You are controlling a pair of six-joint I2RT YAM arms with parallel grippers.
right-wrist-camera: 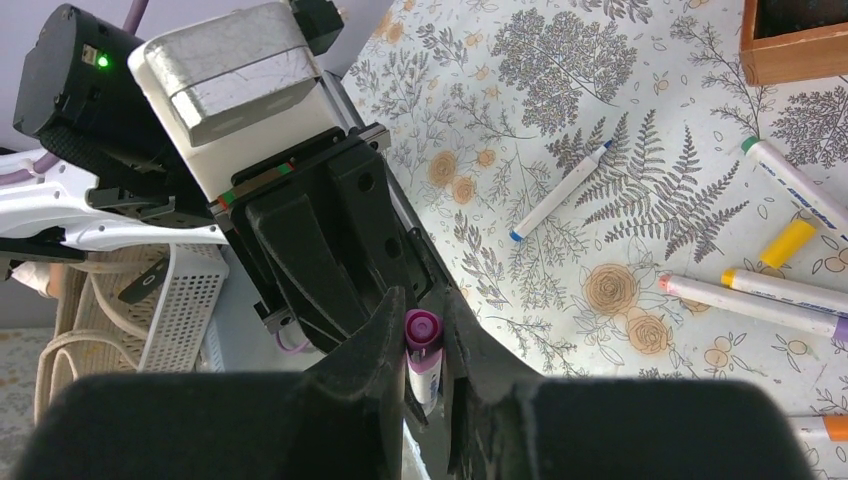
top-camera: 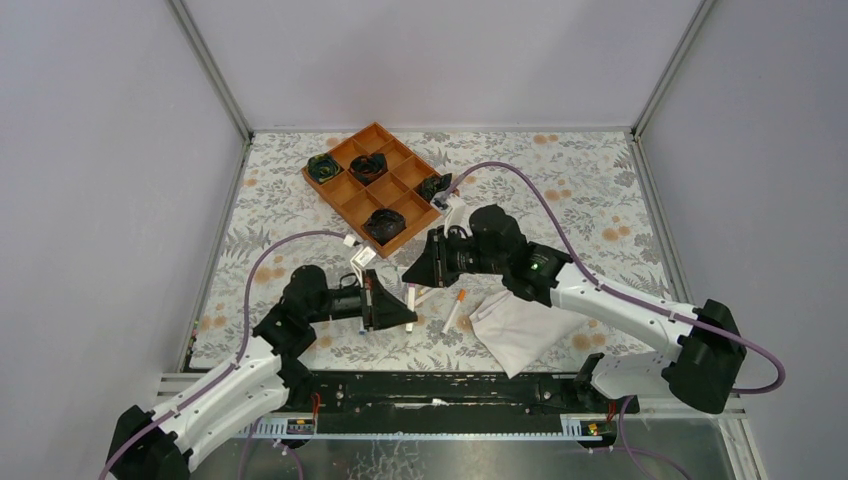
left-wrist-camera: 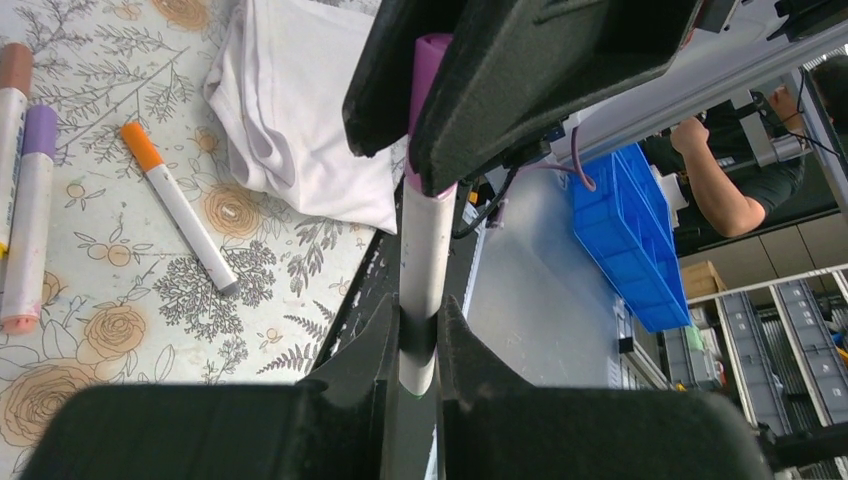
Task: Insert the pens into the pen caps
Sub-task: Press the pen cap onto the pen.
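My left gripper [top-camera: 400,312] [left-wrist-camera: 420,312] is shut on the white barrel of a pen [left-wrist-camera: 424,250] and holds it above the table. My right gripper [top-camera: 412,272] [right-wrist-camera: 422,302] faces it tip to tip and is shut on a purple cap [right-wrist-camera: 421,330] [left-wrist-camera: 430,62] that sits over the pen's far end. On the table lie an orange-capped pen [top-camera: 456,310] [left-wrist-camera: 180,208], a purple-capped pen [left-wrist-camera: 34,205], a brown-capped pen [left-wrist-camera: 10,110], a thin blue-tipped pen [right-wrist-camera: 560,190], a green-tipped pen [right-wrist-camera: 800,192] and a loose yellow cap [right-wrist-camera: 787,243].
A folded white cloth [top-camera: 520,325] [left-wrist-camera: 290,110] lies right of the grippers near the table's front edge. An orange compartment tray [top-camera: 345,190] [right-wrist-camera: 795,62] with dark objects in it stands behind them. The metal rail [top-camera: 440,385] runs along the near edge.
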